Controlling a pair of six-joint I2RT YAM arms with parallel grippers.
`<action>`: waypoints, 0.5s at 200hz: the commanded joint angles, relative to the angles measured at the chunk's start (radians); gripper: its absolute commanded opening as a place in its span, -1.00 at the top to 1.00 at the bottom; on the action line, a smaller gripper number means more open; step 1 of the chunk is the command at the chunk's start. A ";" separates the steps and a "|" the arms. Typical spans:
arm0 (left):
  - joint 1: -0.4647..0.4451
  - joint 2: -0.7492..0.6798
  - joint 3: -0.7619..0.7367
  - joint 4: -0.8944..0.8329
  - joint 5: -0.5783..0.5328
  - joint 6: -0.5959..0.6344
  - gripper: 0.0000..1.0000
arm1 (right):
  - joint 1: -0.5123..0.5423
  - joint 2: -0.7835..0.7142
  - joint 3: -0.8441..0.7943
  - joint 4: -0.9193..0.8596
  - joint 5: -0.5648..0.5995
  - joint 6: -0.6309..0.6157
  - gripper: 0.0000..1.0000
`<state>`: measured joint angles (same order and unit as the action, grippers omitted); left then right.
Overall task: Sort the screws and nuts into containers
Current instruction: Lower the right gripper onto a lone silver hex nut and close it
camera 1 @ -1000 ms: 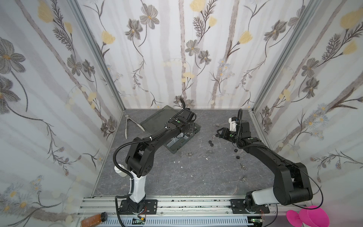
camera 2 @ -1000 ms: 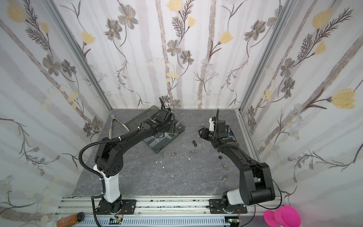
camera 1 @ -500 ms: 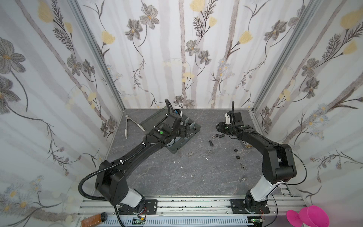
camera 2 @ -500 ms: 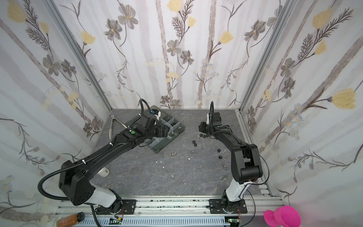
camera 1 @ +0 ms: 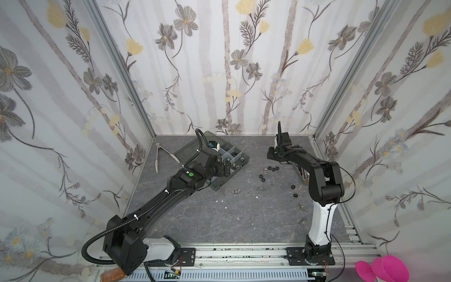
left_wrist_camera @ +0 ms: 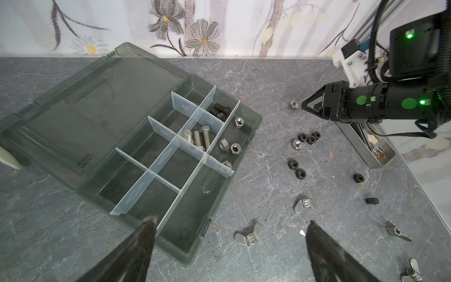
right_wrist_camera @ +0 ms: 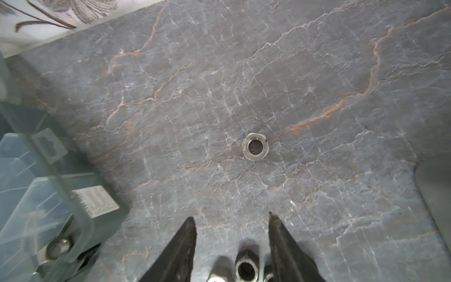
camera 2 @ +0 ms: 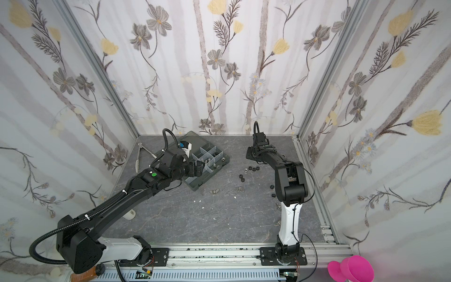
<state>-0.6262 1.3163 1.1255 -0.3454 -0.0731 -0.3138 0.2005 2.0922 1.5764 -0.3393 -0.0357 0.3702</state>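
Smoky plastic containers (left_wrist_camera: 168, 171), shiny hex nuts (left_wrist_camera: 235, 148)

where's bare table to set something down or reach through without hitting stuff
Biggest free patch: front middle of the table, bordered by the rail, the left arm and a wing nut. A smaller bare strip lies at the back between the organizer box and the right hand. Crowded: the right side, strewn with black nuts.

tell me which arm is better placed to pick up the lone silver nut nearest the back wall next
Right, I'd say. The right jaws are open and point at the silver nut, which lies just off their tips. The left jaws, open too, hang by the organizer box, farther off.
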 commanded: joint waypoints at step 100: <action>0.009 0.023 -0.040 0.077 0.041 0.009 -0.99 | -0.018 0.237 0.260 -0.101 0.074 -0.017 0.00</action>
<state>-0.6205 1.3266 1.0916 -0.3145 -0.0483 -0.3130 0.1875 2.3058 1.8111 -0.4126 0.0257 0.3611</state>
